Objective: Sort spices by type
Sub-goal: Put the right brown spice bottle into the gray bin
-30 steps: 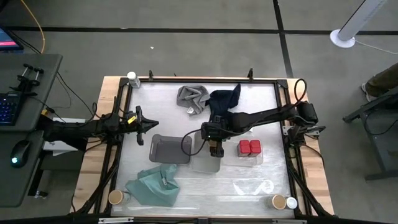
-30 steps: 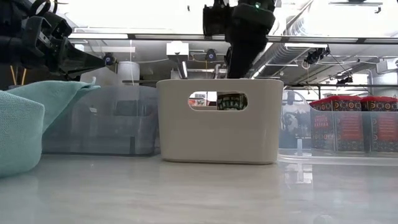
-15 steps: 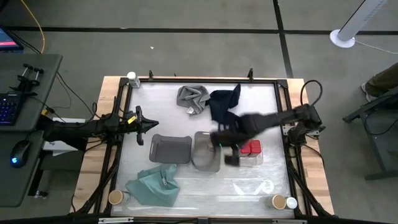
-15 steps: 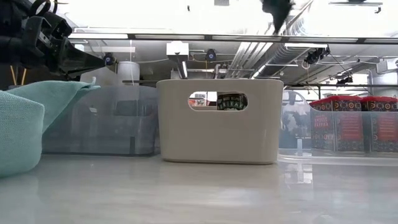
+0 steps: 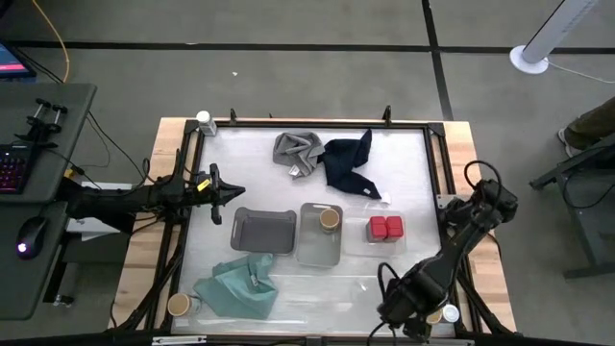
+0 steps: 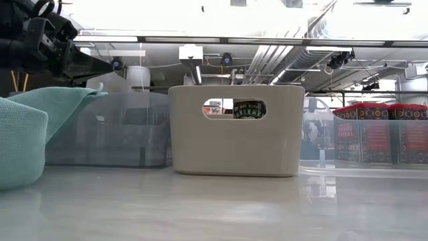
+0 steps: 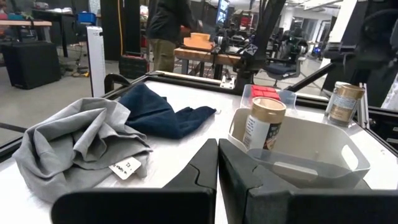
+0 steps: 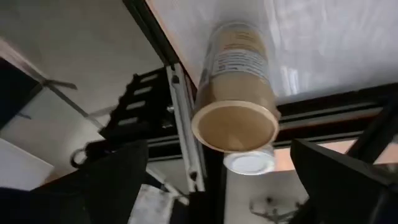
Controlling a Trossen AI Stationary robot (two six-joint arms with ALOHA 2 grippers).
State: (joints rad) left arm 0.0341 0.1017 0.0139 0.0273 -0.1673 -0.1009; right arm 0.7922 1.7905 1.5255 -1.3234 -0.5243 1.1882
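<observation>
Right gripper (image 5: 408, 309) at the table's near right corner, fingers spread wide, grasping nothing; tan-top jar (image 8: 235, 94) just ahead, white-capped jar (image 8: 249, 163) touching it. Farther off, another tan-top jar (image 5: 330, 218) in light grey tray (image 5: 318, 252), red jars (image 5: 385, 228) beside. Left gripper (image 5: 228, 192) clenched, idle at table's left edge.

Right hand (image 5: 408, 309) under its arm

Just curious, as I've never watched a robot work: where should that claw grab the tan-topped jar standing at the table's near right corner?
Probably around the jar's round side just under its tan top, coming straight down. It stands upright, a white-capped jar close beside it, and the right gripper hovers open above.
</observation>
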